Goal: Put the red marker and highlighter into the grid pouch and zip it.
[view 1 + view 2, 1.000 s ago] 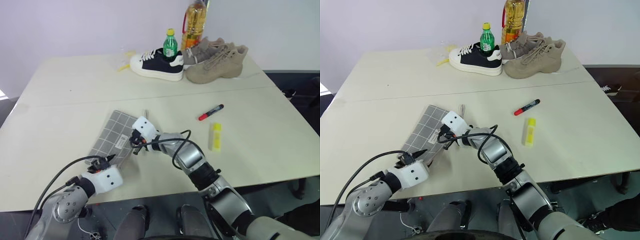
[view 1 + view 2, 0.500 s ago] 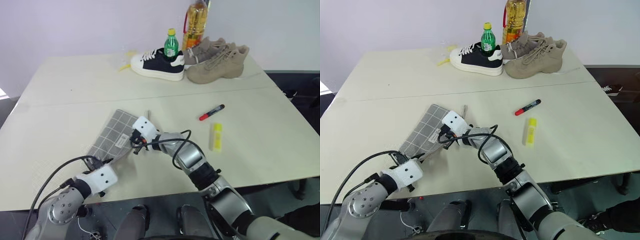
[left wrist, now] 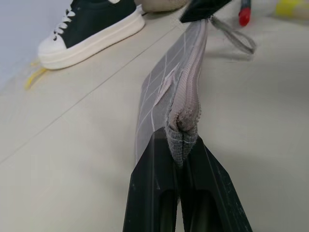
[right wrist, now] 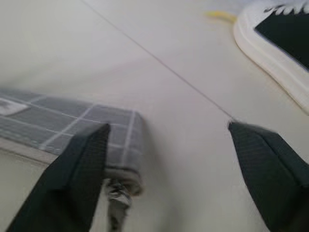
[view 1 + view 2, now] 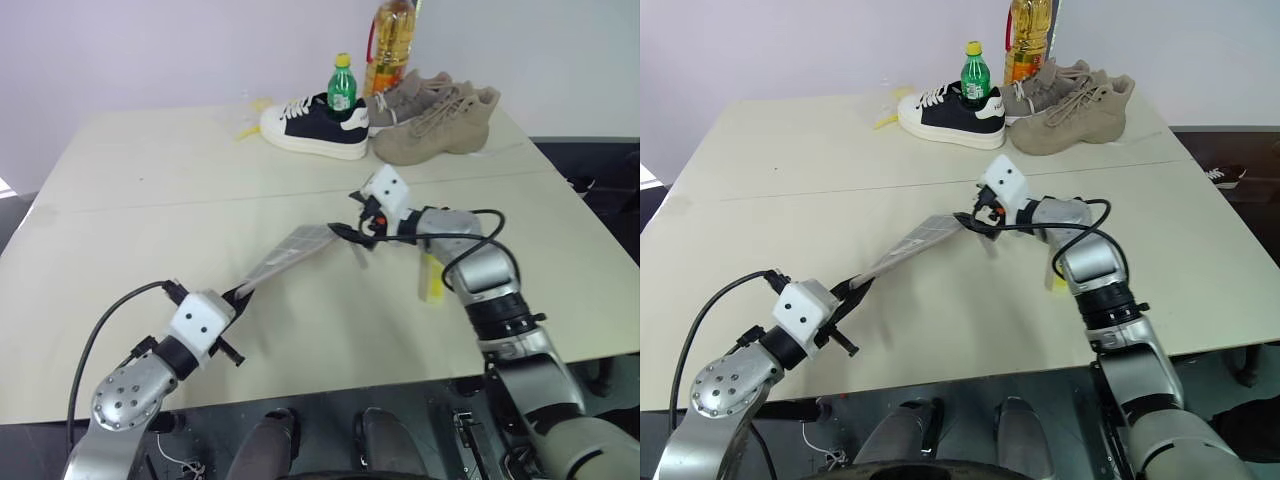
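Left claw (image 3: 179,159) clenched on near end of grid pouch (image 5: 290,252); we see it stretched off worktop (image 5: 150,190) toward spread right claw (image 4: 169,159). Red marker (image 3: 245,10), highlighter (image 5: 432,277) to right of right claw.

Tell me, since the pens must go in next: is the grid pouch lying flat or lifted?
Lifted: the left gripper pinches one end of the grid pouch, which slopes off the table.

Soft grey woven-cloth pouch with white grid lines (image 3: 166,92), matt, ribbed fabric along the zipper edge. Smooth matt cream tabletop (image 5: 150,230), looks laminate. Matt black plastic fingers (image 3: 154,193) on the left gripper (image 3: 177,159). Tan suede-looking boots (image 5: 440,120), black canvas sneaker with a smooth white rubbery sole (image 5: 315,125), glossy clear plastic bottles (image 5: 341,88).
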`<state>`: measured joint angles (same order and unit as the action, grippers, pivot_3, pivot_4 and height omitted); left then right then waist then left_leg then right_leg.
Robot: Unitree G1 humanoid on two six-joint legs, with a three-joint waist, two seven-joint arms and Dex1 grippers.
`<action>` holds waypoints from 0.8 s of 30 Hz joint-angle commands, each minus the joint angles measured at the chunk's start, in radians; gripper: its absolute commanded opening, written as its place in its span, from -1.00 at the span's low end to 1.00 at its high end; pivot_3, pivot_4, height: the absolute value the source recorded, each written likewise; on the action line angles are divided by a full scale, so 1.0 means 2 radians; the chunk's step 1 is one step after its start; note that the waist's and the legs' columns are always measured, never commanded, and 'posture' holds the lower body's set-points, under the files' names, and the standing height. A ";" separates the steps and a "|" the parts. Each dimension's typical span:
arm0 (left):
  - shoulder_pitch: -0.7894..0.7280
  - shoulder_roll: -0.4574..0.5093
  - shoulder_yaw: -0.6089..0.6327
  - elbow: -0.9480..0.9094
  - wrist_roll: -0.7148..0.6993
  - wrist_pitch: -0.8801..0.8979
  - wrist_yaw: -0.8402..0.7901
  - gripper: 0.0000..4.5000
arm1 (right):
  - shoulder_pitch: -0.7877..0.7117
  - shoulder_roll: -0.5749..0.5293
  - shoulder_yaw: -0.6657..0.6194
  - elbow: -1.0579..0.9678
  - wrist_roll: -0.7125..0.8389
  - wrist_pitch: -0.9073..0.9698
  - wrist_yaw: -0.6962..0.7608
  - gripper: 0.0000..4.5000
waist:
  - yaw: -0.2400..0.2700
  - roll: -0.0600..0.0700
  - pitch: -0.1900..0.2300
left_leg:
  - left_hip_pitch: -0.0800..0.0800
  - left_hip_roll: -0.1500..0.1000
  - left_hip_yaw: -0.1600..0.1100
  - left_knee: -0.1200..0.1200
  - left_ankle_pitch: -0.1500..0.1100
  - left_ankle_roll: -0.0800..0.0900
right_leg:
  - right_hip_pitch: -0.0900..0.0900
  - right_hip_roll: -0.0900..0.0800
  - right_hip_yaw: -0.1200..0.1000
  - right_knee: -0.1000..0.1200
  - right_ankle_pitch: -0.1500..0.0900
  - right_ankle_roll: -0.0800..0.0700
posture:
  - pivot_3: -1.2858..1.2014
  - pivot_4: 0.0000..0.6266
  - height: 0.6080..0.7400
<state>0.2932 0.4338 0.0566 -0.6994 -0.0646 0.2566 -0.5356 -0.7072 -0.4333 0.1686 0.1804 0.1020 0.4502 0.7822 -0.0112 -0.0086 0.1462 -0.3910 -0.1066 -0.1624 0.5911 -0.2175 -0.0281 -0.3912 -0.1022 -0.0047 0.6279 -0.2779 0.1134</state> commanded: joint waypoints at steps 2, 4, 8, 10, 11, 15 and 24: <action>-0.020 0.007 -0.009 -0.013 -0.017 0.006 -0.006 -1.00 | 0.005 -0.026 -0.032 -0.006 0.027 0.000 0.031 0.70 | 0.001 0.000 0.000 | 0.000 0.000 0.000 0.000 0.000 0.000 | 0.000 0.000 0.000 0.000 -0.001 -0.001 | 0.03 -0.52 1.00; -0.025 0.009 -0.013 -0.010 -0.017 0.006 -0.008 -1.00 | 0.010 -0.033 -0.040 -0.012 0.040 0.011 0.043 0.70 | 0.001 0.000 0.000 | 0.000 0.000 0.000 0.000 0.000 0.000 | 0.001 0.000 0.000 0.000 -0.001 -0.001 | 0.03 -0.52 1.00; -0.036 0.011 -0.022 0.000 -0.014 0.007 -0.007 -1.00 | 0.036 -0.062 -0.043 -0.029 0.051 0.019 0.075 0.70 | 0.002 0.000 0.000 | 0.000 0.000 0.000 0.000 0.000 0.000 | 0.000 0.000 0.000 -0.001 -0.001 -0.001 | 0.03 -0.52 1.00; -0.040 0.010 -0.026 0.005 -0.013 0.007 -0.005 -1.00 | 0.043 -0.066 -0.054 -0.035 0.063 0.024 0.079 0.70 | 0.002 0.000 0.000 | 0.000 0.000 0.000 0.000 0.000 0.000 | 0.001 0.000 0.000 -0.001 -0.001 -0.001 | 0.03 -0.52 1.00; -0.041 0.010 -0.027 0.006 -0.012 0.007 -0.005 -1.00 | 0.046 -0.067 -0.061 -0.038 0.071 0.028 0.081 0.70 | 0.002 0.000 0.000 | 0.000 0.000 0.001 0.000 0.000 0.000 | 0.001 0.000 0.000 -0.001 -0.001 -0.001 | 0.03 -0.52 1.00; -0.042 0.007 -0.032 0.014 -0.005 0.011 0.004 -1.00 | 0.043 -0.073 -0.095 -0.040 0.099 0.044 0.081 0.70 | 0.002 0.000 0.000 | 0.000 0.000 0.001 0.000 0.000 0.000 | 0.001 0.000 0.000 -0.001 -0.001 -0.002 | 0.03 -0.52 1.00; -0.056 -0.015 -0.038 0.035 0.000 0.008 0.037 -1.00 | 0.059 -0.073 -0.081 -0.057 0.105 0.055 0.077 0.70 | 0.010 0.000 0.000 | 0.000 0.000 0.001 0.001 0.000 0.000 | 0.001 0.000 0.000 -0.002 0.000 -0.002 | 0.03 -0.52 1.00</action>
<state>0.1889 0.4085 -0.0181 -0.6231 -0.0670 0.2795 -0.4762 -0.5839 -0.5849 0.0126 0.1092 0.2978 0.5612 0.9463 0.0091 -0.0092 0.1467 -0.3914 -0.1064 -0.1598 0.5923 -0.2175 -0.0281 -0.3896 -0.1032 -0.0042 0.6240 -0.2784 0.1095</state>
